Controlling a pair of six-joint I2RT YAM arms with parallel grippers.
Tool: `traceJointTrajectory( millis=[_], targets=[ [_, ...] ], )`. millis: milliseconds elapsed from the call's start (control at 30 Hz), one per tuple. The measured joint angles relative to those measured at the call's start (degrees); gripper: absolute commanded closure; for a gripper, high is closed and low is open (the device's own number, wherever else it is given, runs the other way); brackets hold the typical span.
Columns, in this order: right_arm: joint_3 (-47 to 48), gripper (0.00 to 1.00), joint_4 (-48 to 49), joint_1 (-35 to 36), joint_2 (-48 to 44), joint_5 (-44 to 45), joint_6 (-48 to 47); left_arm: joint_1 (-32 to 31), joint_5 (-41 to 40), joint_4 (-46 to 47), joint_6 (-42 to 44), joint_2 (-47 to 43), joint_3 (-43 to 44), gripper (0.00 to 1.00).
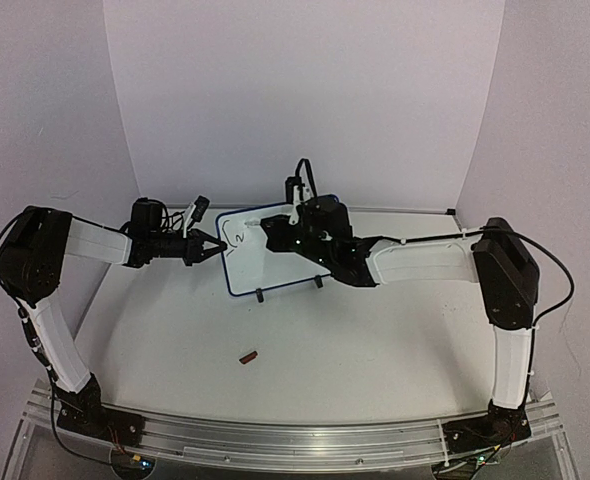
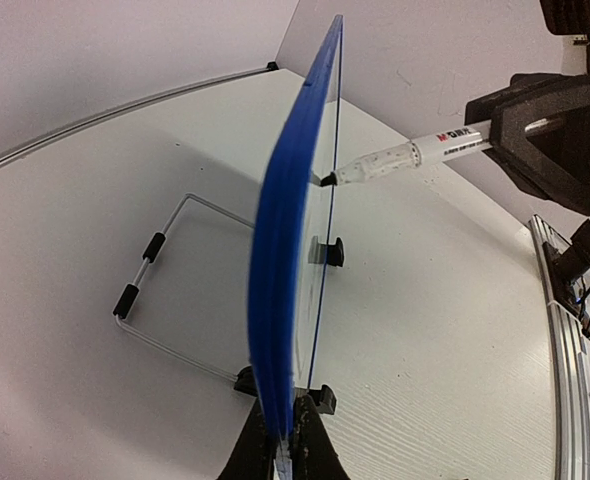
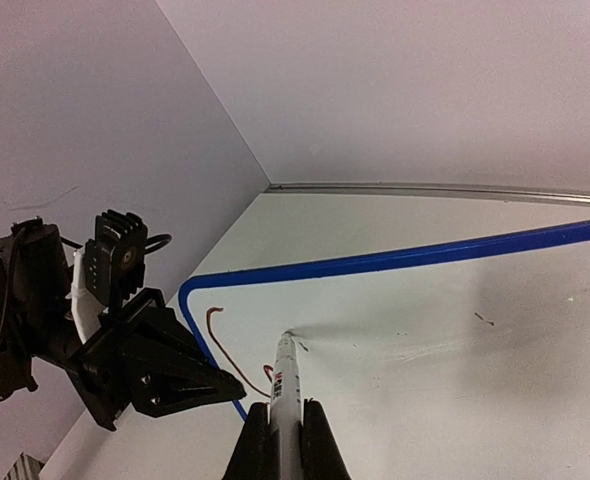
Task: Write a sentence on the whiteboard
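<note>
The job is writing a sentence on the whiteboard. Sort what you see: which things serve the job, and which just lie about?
In the job: whiteboard, marker, marker stroke, left gripper clamping the board edge, right gripper holding the marker.
Lying about: small brown piece on the table.

whiteboard (image 1: 255, 265) stands upright on tabletop (image 1: 375, 340), its wire stand (image 2: 127, 298) reaching out behind it. left hand (image 1: 218, 247) at whiteboard's left edge, clamped onto that edge. right hand (image 3: 286, 425) in front of whiteboard's face, gripping marker (image 2: 405, 158); marker tip touches the face near its upper left corner. stroke (image 3: 213, 335) just left of the tip, beside whiteboard's left edge. small piece (image 1: 247, 355) on tabletop in front of whiteboard, well apart from it
</note>
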Motion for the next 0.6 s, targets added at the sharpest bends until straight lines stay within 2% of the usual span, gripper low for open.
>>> traceJointTrajectory(
  millis=[600],
  targets=[
    [-2.3,1.00,0.2,-0.1,0.0,-0.2,0.1,-0.1,-0.2,0.0,0.0,0.0,0.0,1.00]
  ],
)
